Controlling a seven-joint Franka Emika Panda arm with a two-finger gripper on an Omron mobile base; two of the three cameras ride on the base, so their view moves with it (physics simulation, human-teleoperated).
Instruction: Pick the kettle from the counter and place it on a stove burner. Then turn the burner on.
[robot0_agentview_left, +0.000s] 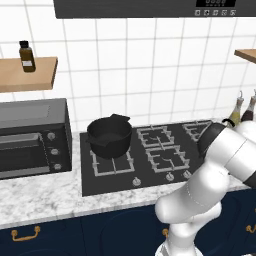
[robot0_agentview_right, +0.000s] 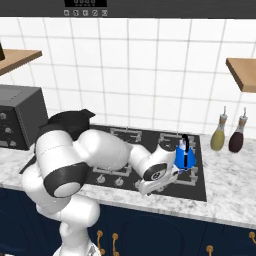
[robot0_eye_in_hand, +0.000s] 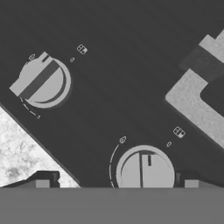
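The black pot (robot0_agentview_left: 109, 136) fills the rear-left burner (robot0_agentview_left: 111, 161). The blue kettle (robot0_agentview_right: 185, 157) occupies a right-hand burner, with two bottles (robot0_agentview_right: 230, 134) close beyond on the counter (robot0_agentview_right: 231, 182). The middle grates (robot0_agentview_left: 157, 145) lie bare. Two knobs (robot0_eye_in_hand: 145, 170) stand apart with flat glass between.

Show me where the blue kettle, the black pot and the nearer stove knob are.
kettle (robot0_agentview_right: 186, 157): right base view, blue body.
black pot (robot0_agentview_left: 109, 136): left base view, its side wall.
stove knob (robot0_eye_in_hand: 145, 170): hand view, flat top face.

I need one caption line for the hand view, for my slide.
Hand poised over a round grey stove knob on the black glass cooktop; a second knob beside the speckled marble counter.
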